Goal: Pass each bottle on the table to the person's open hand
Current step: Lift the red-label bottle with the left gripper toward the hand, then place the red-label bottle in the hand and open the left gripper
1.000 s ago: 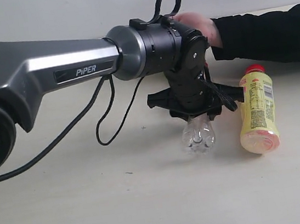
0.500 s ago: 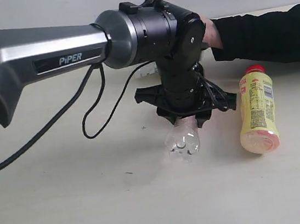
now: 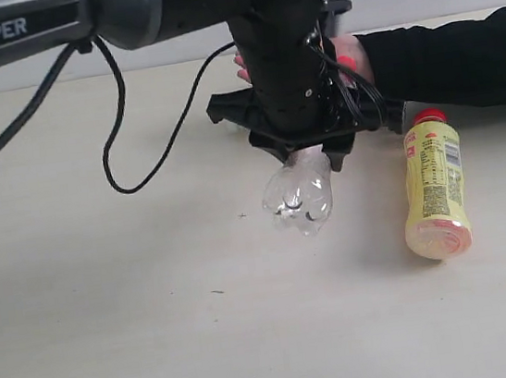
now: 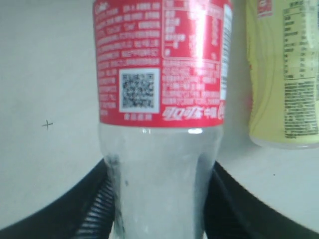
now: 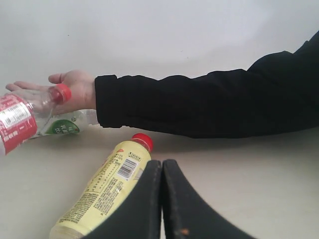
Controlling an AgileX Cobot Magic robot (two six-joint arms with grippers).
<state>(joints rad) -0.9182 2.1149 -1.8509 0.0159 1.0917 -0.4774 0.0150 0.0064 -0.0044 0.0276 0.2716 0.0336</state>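
Red-labelled bottle [image 4: 159, 74] is pinched around its clear lower body by the left gripper [image 4: 159, 199]. It is held tilted up off the table [image 3: 114, 338], with its red cap close to the person's open hand [image 5: 75, 87]. The yellow bottle [image 3: 433, 186] is laid flat near the hand. A green-labelled bottle [image 5: 62, 127] is seen just beside the hand. The right gripper [image 5: 162, 194] is pressed together on nothing.

The clear plastic bottle with a red label and red cap [image 3: 299, 197] hangs tilted above the pale beige tabletop [image 3: 114, 338]. The left gripper [image 4: 159, 209] pinches its clear lower body, and its cap points toward the bare, palm-up open hand [image 5: 75, 87]. The yellow plastic bottle with a red cap [image 3: 433, 189] lies on its side on the table. A clear bottle with a green-white label [image 5: 62, 127] lies just beside the hand.
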